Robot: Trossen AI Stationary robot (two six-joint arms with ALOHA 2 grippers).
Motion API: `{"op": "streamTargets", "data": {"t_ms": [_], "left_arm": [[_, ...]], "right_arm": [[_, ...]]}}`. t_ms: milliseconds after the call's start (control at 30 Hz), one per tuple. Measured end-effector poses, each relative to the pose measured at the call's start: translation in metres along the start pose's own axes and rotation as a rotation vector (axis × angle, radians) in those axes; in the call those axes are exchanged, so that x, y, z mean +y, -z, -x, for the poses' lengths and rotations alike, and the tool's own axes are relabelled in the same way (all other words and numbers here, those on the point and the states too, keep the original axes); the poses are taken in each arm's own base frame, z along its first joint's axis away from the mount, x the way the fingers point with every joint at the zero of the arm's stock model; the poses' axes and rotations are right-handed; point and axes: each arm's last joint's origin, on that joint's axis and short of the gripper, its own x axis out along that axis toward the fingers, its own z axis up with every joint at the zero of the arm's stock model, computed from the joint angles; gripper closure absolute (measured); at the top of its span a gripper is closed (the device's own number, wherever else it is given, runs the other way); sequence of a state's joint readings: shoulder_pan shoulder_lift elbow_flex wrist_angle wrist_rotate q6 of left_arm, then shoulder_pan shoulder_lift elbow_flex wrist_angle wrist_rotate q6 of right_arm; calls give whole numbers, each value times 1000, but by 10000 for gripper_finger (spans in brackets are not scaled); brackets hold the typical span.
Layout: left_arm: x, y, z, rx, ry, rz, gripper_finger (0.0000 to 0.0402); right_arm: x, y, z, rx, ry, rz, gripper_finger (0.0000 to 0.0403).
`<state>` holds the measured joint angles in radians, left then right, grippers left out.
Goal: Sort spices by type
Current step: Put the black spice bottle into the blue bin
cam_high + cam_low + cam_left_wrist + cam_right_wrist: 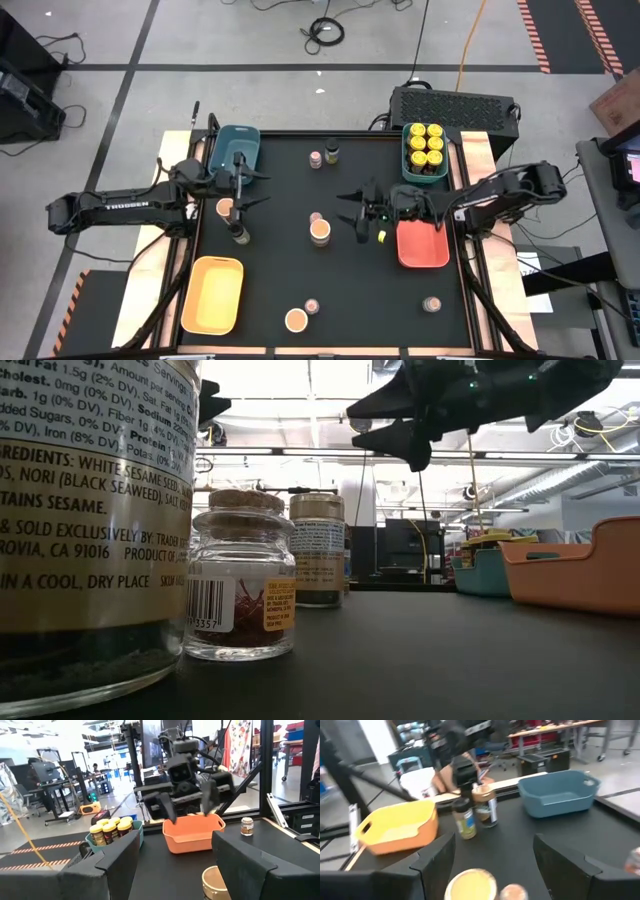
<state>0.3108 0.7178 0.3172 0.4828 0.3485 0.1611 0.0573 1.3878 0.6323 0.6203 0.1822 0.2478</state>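
Observation:
Loose spice jars stand on the black table. A tan-lidded jar (pixel 320 231) with a tiny pinkish-lidded one (pixel 316 216) beside it stands mid-table. My right gripper (pixel 348 210) (pixel 492 865) hovers open just right of that pair, whose lids (pixel 470 886) show below its fingers. My left gripper (pixel 258 190) (pixel 172 865) is open above the left side, near a tan-lidded jar (pixel 225 207) and a dark-lidded jar (pixel 239 232). Several yellow-lidded jars (pixel 425 143) sit in the green tray (pixel 406 160). More jars stand at the far edge (pixel 331 153) and the near edge (pixel 296 320).
A blue tray (pixel 236 148) sits far left, a yellow tray (pixel 213 293) near left and an orange-red tray (pixel 422 245) right of centre. A single jar (pixel 432 304) stands near right. In the low view, a large jar (pixel 95 530) and a cork-lidded jar (pixel 240 575) stand close up.

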Motion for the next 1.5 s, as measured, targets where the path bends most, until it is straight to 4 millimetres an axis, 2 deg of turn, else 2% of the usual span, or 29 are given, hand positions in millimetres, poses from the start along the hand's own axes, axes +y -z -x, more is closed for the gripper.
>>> {"op": "streamTargets", "data": {"t_ms": [300,533,800,967,1067,1200,1367,1500], "left_arm": [[-2,-1,-3,-24,20,19,150],[-9,1,-18,-77,111,88,150],[-33,3,-51,-5,261,201,150],[-56,-2,-69,109,237,220,150],[-70,-13,-76,235,190,213,150],[-89,-40,-79,343,131,219,150],[-116,-73,-74,381,170,296,150],[-131,-86,-63,468,125,338,150]], "right_arm": [[27,24,-4,46,-13,28,142],[40,47,-11,83,-39,45,142],[54,51,-7,86,-88,71,142],[61,53,-4,94,-119,110,142],[66,56,-2,111,-137,136,142],[73,60,2,127,-162,180,142],[78,63,5,148,-180,201,142],[79,70,8,205,-179,227,142]]}}
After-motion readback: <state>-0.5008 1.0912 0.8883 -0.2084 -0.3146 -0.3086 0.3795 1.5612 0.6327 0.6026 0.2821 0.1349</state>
